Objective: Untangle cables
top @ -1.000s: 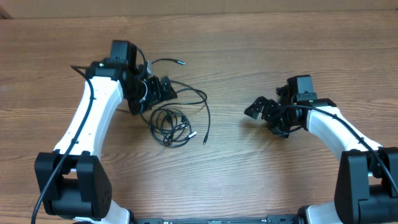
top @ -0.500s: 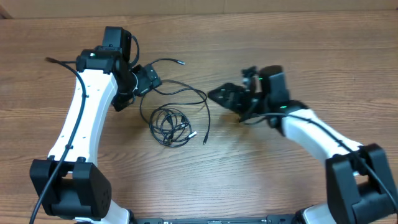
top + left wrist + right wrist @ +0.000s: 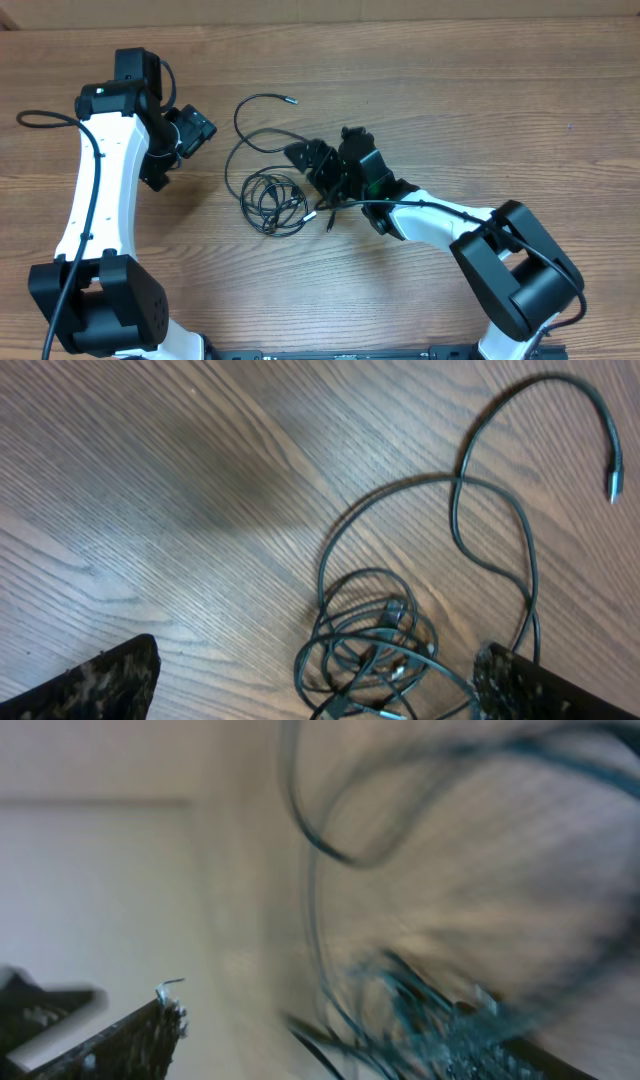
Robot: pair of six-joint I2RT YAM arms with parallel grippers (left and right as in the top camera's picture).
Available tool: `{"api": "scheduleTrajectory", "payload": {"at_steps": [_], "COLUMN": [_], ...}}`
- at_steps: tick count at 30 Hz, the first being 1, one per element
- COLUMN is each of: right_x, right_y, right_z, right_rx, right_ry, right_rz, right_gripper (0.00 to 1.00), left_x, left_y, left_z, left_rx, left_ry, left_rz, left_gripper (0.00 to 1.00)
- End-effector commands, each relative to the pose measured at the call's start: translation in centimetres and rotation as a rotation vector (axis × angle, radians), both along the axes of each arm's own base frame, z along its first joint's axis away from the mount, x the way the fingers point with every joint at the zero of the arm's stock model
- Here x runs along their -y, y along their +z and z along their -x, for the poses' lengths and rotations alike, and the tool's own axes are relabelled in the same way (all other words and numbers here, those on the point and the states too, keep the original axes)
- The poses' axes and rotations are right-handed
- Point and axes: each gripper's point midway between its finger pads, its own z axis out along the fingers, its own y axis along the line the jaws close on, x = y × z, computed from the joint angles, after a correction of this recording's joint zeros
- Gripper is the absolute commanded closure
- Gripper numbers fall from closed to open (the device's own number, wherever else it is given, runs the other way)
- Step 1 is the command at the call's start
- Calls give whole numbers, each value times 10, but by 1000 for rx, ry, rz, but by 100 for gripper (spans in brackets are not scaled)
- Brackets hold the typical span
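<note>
The cables lie mid-table as a small tangled coil with larger loose loops running up to a free plug end. A whitish tip lies at the coil's right. My left gripper is open and empty, left of the cables and apart from them. In the left wrist view the coil lies ahead of my open left gripper. My right gripper is over the right edge of the loops, jaws apart. The right wrist view is blurred; cable strands show between the spread fingers.
The wooden table spreads all round. A thicker black robot wire arcs off the left arm at the far left. The right arm's white link stretches across the table towards the cables.
My left gripper has pulled away left from the cables. My right arm has swung far left and now sits at the right side of the loops.
</note>
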Motion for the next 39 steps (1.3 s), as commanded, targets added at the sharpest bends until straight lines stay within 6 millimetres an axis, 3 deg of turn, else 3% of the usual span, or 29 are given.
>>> {"api": "scheduleTrajectory", "payload": {"at_steps": [1, 4, 6, 8, 10, 11, 14, 18, 21, 26, 29, 36, 39], "right_x": [4, -7, -16, -19, -22, -25, -18, 13, 30, 23, 19, 11, 21], "right_y": [-1, -10, -11, -7, 0, 9, 34, 64, 77, 102, 107, 107, 107], "right_z": [-20, -22, -25, -29, -30, -28, -30, -34, -26, -4, 6, 24, 19], "right_rx": [-40, -114, -103, -61, 9, 41, 86, 158, 166, 326, 369, 424, 417], "right_ry": [-136, -156, -146, -128, -66, -2, 82, 137, 187, 392, 466, 571, 554], "right_rz": [-57, -107, -109, -94, -60, -65, -60, 33, 61, 53, 37, 45, 58], "right_gripper": [16, 20, 30, 56, 89, 96, 96, 96, 96, 96, 96, 96, 96], "left_x": [8, 13, 17, 20, 23, 27, 45, 71, 100, 130, 151, 164, 172], "left_y": [2, -4, -8, -12, -16, -18, -25, -39, -48, -72, -80, -114, -120], "left_z": [2, 3, 3, 5, 9, 11, 11, 10, 10, 26, 32, 25, 26], "left_rx": [5, -7, -10, -20, -32, -37, -13, 42, 136, 132, 126, 37, 36], "left_ry": [-54, -61, -70, -73, -83, -109, -247, -406, -604, -669, -691, -578, -600], "left_rz": [-14, -8, 7, 24, 41, 57, 130, 229, 335, 456, 544, 588, 630], "left_gripper": [1, 0, 0, 1, 0, 0, 1, 0, 0, 0, 1, 0, 13]}}
